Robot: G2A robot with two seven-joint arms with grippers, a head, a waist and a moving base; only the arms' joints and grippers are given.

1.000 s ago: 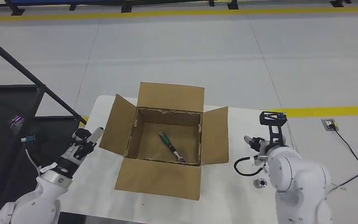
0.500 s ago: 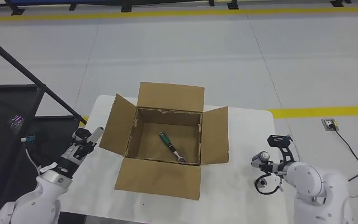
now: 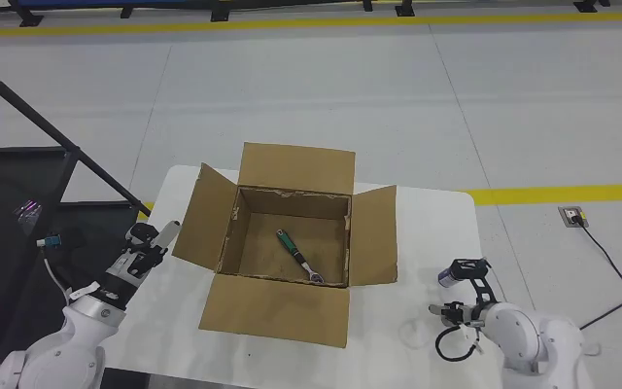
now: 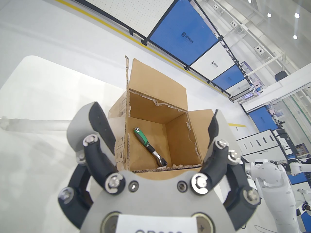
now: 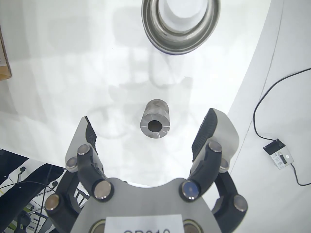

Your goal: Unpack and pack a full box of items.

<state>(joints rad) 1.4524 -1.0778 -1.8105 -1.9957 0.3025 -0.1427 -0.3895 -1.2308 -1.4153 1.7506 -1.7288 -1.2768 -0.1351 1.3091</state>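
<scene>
White table (image 3: 428, 224): open brown cardboard box (image 3: 292, 170) holding green-handled ratchet (image 3: 297, 255).

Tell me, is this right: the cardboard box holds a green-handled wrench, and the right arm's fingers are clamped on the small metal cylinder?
No: the right wrist view shows the right arm's fingers open, not touching the small metal cylinder. The cardboard box does hold the green-handled wrench.

Industrial hall: partition panels (image 4: 182, 32), yellow floor line (image 3: 544, 194)
</scene>
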